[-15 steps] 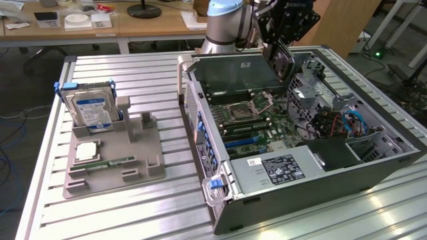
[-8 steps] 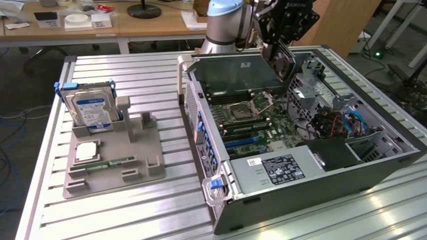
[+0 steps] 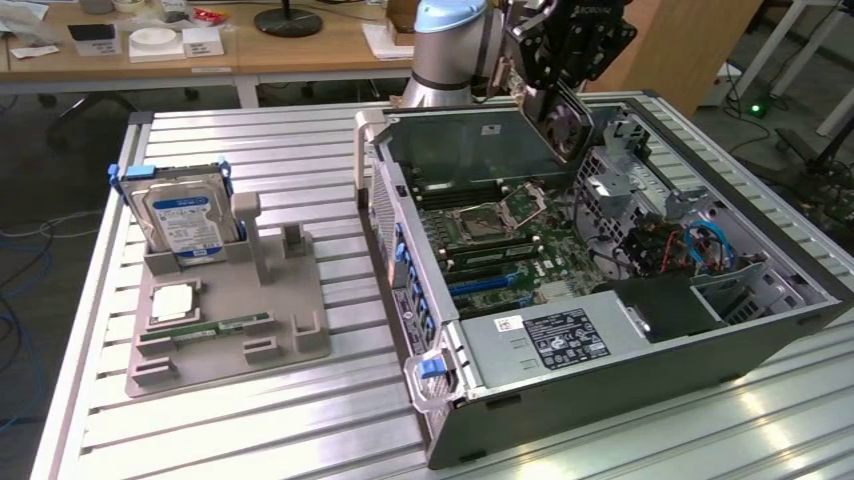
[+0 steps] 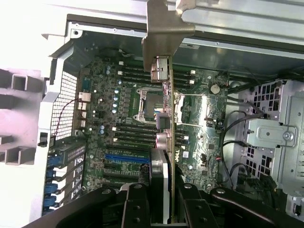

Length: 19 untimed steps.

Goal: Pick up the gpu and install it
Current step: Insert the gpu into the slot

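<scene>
On a slatted metal worktop [image 3: 267, 430], an open computer case [image 3: 747, 330] lies on its side, motherboard [image 3: 514, 250] exposed; above the case's end nearest the worktop's far edge, the robot arm's [image 3: 447, 40] jaws clamp the gpu [image 3: 567, 120], held on edge over the board

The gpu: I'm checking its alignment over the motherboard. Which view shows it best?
The wrist view: the gpu runs edge-on from the end effector to its metal bracket, above the motherboard. The exterior view shows part of its dark face below the end effector.
</scene>
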### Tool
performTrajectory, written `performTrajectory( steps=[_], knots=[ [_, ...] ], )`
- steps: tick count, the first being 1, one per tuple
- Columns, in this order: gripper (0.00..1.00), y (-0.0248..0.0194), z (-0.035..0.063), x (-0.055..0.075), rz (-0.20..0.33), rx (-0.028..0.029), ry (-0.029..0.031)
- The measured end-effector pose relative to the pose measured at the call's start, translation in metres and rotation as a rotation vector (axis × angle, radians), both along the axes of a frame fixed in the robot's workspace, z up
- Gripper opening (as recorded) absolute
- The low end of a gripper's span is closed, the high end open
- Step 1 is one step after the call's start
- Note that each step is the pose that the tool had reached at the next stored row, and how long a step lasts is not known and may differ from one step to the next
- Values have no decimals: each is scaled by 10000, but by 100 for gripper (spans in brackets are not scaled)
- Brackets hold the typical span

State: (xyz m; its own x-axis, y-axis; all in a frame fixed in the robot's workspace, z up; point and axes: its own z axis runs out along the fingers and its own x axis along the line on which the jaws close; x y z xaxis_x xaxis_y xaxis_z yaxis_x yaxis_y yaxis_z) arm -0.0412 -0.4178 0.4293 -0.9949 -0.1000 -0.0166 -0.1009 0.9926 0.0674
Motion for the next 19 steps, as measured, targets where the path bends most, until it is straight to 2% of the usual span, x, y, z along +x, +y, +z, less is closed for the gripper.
performTrajectory(
  steps=[12, 19],
  knots=[
    [28, -7, 0, 0, 600, 40, -1],
    [28, -8, 0, 0, 1422, 39, 1]
  ],
)
